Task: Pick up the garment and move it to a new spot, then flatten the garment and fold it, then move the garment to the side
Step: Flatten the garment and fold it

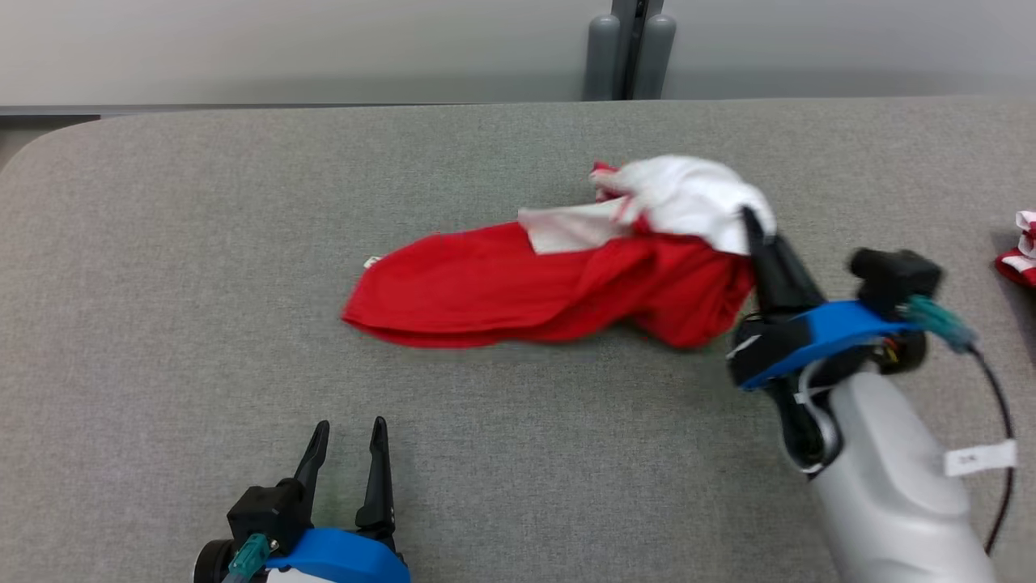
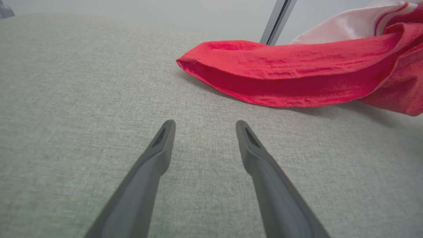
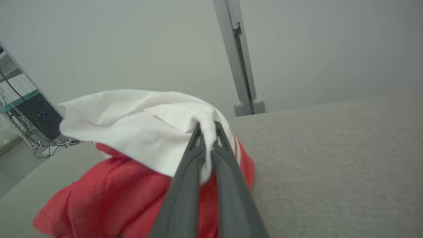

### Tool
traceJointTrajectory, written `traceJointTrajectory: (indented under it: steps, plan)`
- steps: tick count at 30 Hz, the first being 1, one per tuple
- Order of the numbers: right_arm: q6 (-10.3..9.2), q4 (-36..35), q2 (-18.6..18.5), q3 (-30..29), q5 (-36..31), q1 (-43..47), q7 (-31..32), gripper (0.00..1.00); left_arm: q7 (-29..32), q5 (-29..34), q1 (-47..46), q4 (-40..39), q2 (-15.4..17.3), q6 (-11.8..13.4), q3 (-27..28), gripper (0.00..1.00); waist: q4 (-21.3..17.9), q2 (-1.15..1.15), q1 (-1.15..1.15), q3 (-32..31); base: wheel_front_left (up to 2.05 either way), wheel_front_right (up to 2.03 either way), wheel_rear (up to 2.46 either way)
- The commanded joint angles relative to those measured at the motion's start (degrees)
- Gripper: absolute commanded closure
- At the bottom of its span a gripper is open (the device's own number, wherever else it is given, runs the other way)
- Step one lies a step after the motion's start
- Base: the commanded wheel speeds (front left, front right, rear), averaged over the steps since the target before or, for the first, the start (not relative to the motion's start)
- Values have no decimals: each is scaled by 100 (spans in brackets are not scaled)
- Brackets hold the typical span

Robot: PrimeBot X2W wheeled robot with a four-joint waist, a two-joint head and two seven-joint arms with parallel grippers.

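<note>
Pinching a fold of white cloth, your right gripper (image 3: pixel 208 128) has both dark fingers pressed together on the garment (image 1: pixel 502 283), and the fabric bulges out over the tips. You see the white part bunched and raised right at the grip, with red fabric just beneath it. From that pinch the red body trails away to the gripper's left across the worktop (image 1: pixel 162 324), tapering to a rounded end with a small white tag (image 1: pixel 372 261) beside it. The bunched end is clear of the worktop.

Your left gripper (image 1: pixel 350 423) sits well apart from the right one, fingers spread with nothing between them, pointing over the grey worktop. The garment's red hem lies ahead of it and to its right, near but not touching.

Beyond the right gripper, at the worktop's far edge, a grey post (image 1: pixel 631 48) stands upright. Off to that gripper's right, at the edge of the head view, a second piece of red-and-white cloth (image 1: pixel 1021 247) lies on the worktop. Past the garment in the right wrist view, a rack (image 3: pixel 29 112) with loose cables stands off the worktop.
</note>
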Motion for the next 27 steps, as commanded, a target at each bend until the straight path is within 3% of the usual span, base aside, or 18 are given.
traceJointTrajectory:
  steps: [1, 3, 6, 8, 9, 14, 20, 23, 27]
  plan:
    - [-2, -13, -32, -306, 258, 189, -18, 100, -16, -17, -73, 10, -2, -3, -7, 0, -31, 0, -1, -15, 0, 0, 0]
    - [-1, 82, -25, -699, 475, 273, -18, 84, -16, -28, -60, 25, -2, -11, -8, 0, -70, 0, -1, -31, 0, 0, 0]
    - [-1, 323, -29, -1274, 646, 351, -19, 74, -16, -44, -90, 32, -3, -17, -15, 0, -123, 0, -1, -18, 0, 0, 0]
    - [-1, 548, -35, -1717, 698, 451, -19, 44, -16, -54, -122, 41, -2, -15, -12, 0, -153, 0, -1, -5, 0, 0, 0]
    - [-1, 632, -32, -1909, 558, 494, -18, 0, -16, -56, -119, 49, -3, -19, -14, 0, -168, 0, -1, -1, 0, 0, 0]
    - [-1, 901, -22, -3041, 81, 672, -19, 0, -16, -45, -114, 86, -2, -24, -25, 0, -227, 0, -1, 3, 0, 0, 0]
    - [-1, 497, -27, -3524, -445, 816, -18, 0, -16, -27, -86, 108, -2, -23, 23, 0, -279, 0, -1, -60, 0, 0, 0]
    - [-1, -66, -17, -3129, -692, 940, -17, 0, -16, -37, -111, 111, -2, -36, 26, 0, -279, 0, -1, -96, 0, 0, 0]
    - [-1, -863, -14, -1925, -849, 1141, -18, 0, -16, -72, -144, 122, -3, -35, 23, 0, -265, 0, -1, -121, 0, 0, 0]
